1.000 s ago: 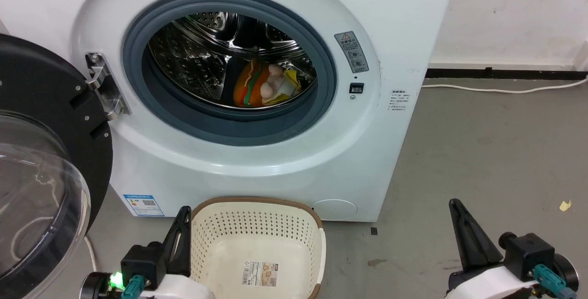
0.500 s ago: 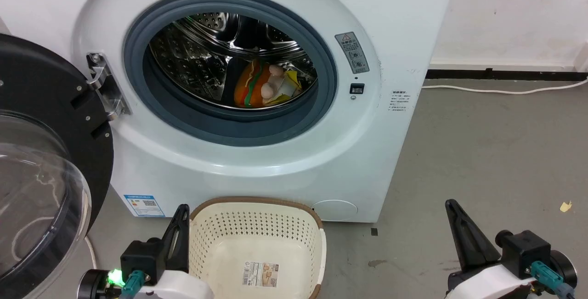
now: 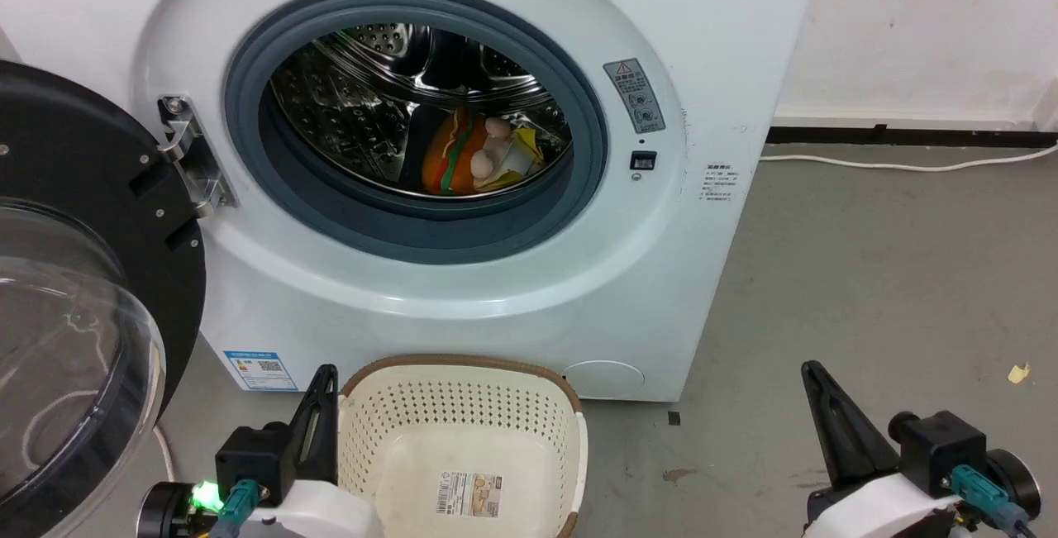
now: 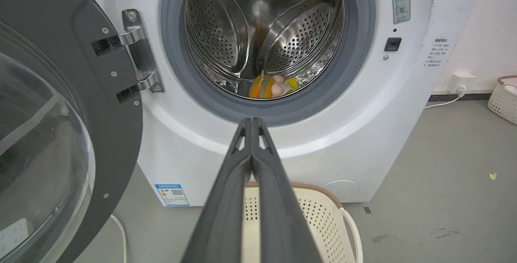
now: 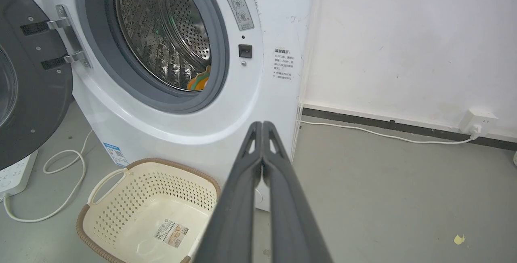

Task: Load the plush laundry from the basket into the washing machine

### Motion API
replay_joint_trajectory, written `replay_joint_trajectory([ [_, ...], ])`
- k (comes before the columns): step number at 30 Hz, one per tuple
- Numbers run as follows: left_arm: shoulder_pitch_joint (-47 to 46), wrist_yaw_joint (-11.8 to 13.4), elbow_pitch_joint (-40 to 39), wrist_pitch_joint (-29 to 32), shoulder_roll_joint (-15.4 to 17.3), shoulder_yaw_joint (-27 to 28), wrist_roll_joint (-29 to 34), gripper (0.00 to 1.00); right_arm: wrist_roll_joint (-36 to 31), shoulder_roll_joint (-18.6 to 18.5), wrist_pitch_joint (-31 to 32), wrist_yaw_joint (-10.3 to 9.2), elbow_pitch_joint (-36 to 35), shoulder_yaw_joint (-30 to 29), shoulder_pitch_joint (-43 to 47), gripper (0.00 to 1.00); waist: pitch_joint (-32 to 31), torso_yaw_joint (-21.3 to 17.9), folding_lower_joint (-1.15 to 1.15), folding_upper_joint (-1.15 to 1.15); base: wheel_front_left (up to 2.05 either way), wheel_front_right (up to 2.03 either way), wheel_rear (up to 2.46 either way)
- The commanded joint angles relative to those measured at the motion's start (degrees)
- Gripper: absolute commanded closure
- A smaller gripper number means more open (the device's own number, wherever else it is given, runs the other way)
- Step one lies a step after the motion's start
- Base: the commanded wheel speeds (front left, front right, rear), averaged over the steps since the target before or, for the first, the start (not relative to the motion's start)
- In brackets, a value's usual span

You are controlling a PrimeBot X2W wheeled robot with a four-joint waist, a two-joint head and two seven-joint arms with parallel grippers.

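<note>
Washing machine (image 3: 727, 67): white front-loader standing on a grey floor (image 3: 868, 273) against a white wall (image 3: 926, 26). Door (image 3: 74, 191): black frame with clear dome, swung fully open to the machine's left on a steel hinge (image 3: 186, 158). Port: ringed by a grey rubber seal (image 3: 430, 232), with the shiny perforated drum (image 3: 347, 100) behind it. Plush doll (image 3: 463, 158): lying at the bottom of the drum, just behind the seal's lower lip, orange and green burger-like back to the left, pale pink rounded parts and yellow cloth to the right. Basket (image 3: 463, 402): cream, perforated, brown rim, on the floor directly below the port and close against the machine's front; a barcode label (image 3: 469, 492) shows on its inner bottom. Left gripper (image 3: 327, 377): low, just beside the basket's left rim, pointing up towards the port, jaws pressed together with nothing between them. Right gripper (image 3: 814, 373): low over the floor, well to the right of the basket, jaws likewise together and holding nothing. Sundries: a blue sticker (image 3: 256, 368) low on the machine's front; a white cable (image 3: 909, 162) running along the skirting; a small yellow scrap (image 3: 1017, 370) on the floor at the far right.
</note>
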Motion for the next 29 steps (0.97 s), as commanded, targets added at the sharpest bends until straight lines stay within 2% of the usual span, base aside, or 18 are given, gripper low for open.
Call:
replay_joint_trajectory([
  [1,-0.7,-0.3,-0.4,0.4,-0.2,0.3,0.6,1.00,-0.4,0.0,0.5,-0.04,-0.4,-0.2,-0.9,1.00,0.0,0.0,0.00,0.00,0.00,0.00,0.00],
  [29,-1.3,-1.2,-1.1,3.9,-1.8,2.7,3.1,1.00,-2.3,0.0,4.0,-0.05,-1.0,-0.8,-1.4,1.00,-0.3,0.2,0.00,0.00,0.00,0.00,0.00],
])
